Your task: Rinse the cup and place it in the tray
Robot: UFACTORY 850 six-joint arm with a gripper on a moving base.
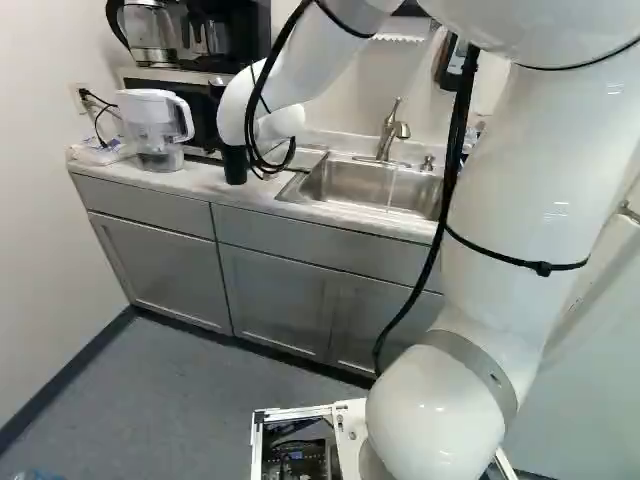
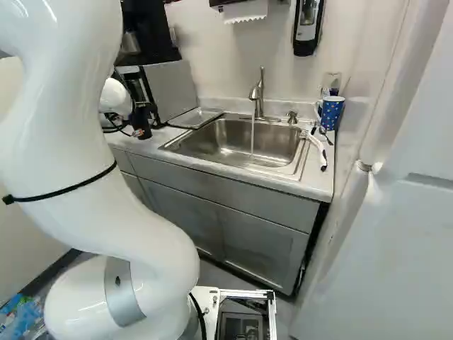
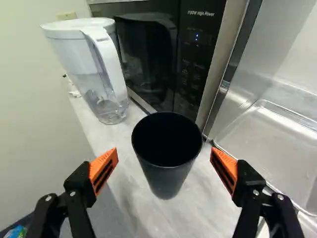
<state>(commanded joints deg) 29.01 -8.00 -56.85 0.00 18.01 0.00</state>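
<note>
Base frame (image 2: 272, 319) sits low at 6 o'clock, beside the white arm (image 2: 148, 227). Arm reaches out over the desk (image 1: 195, 178). Pincer (image 2: 120, 125) is open, orange pads (image 3: 103, 171) wide apart, gap on both sides, nothing gripped. Black cup (image 3: 171, 173) stands upright on the desk, 12 o'clock from the pincer, centred between the fingertips, touching neither; mouth faces up, inside dark. Shiny tray (image 3: 277, 144) lies at 2 o'clock from the black cup. Clear pitcher (image 3: 74, 49), white lid and handle, at 10 o'clock from it. Microwave (image 3: 148, 59) right behind, 12 o'clock, small blue light on its panel. Grey cabinets (image 1: 160, 260) under the desk. Right base view: steel sink (image 2: 219, 145) at 3 o'clock from the black cup, thin water stream (image 2: 253, 134) falling from the tap (image 2: 258, 92) at the sink's 12 o'clock edge. Blue dotted cup (image 2: 331, 113) at the sink's 2 o'clock, near the wall. Higher on the back wall: paper towel (image 2: 244, 10), dispenser (image 2: 307, 25).
</note>
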